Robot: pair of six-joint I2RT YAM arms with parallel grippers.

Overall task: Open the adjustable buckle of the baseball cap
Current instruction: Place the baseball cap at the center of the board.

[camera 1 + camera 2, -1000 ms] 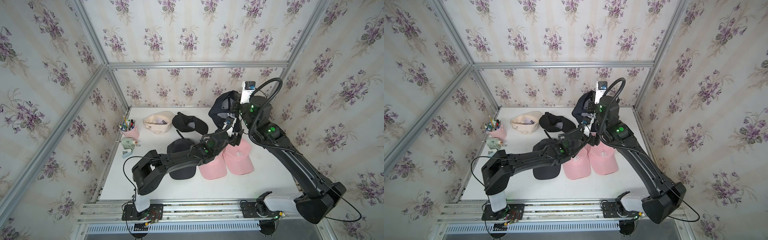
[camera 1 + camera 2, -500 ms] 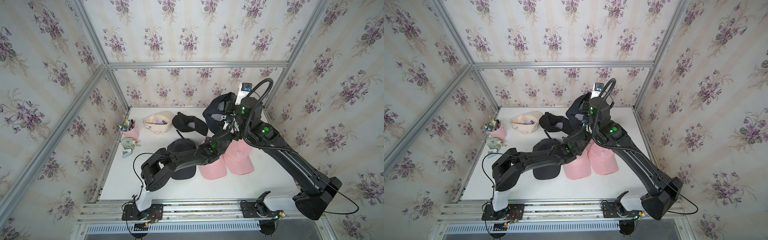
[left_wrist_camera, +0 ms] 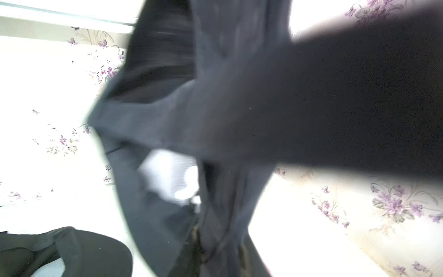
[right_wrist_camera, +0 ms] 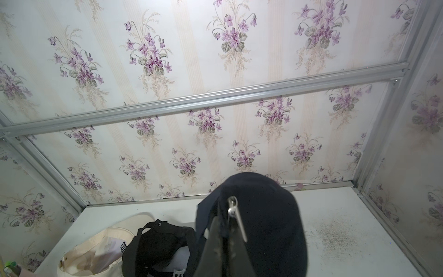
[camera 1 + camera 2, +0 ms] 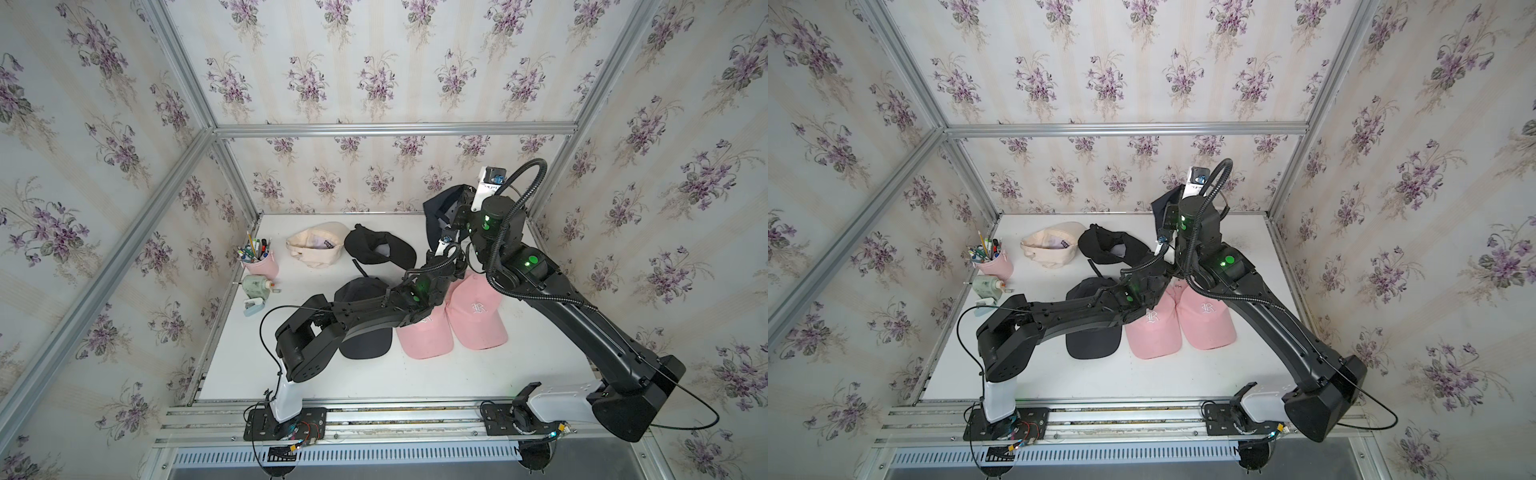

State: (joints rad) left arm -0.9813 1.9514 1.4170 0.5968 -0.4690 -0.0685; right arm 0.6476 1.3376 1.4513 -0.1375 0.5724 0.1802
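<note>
Right wrist: navy cap point(image 4: 268, 215) over table point(image 4: 359, 203)

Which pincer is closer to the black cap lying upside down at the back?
Left. The left pincer is raised over the table, at the navy cap; the right pincer is higher and farther back, gripping the navy cap.

Lettering legible: a single letter, seen twice.
White gothic "R" stitched on the front of the pink cap point(image 5: 1208, 328) nearer the right edge of the desk point(image 5: 1183, 374), and the same on the pink cap beside it point(image 5: 1154, 338). The cream cap point(image 5: 1042, 255) towards the far edge has a dark tag point(image 5: 1065, 243) with white letters too small to read.
</note>
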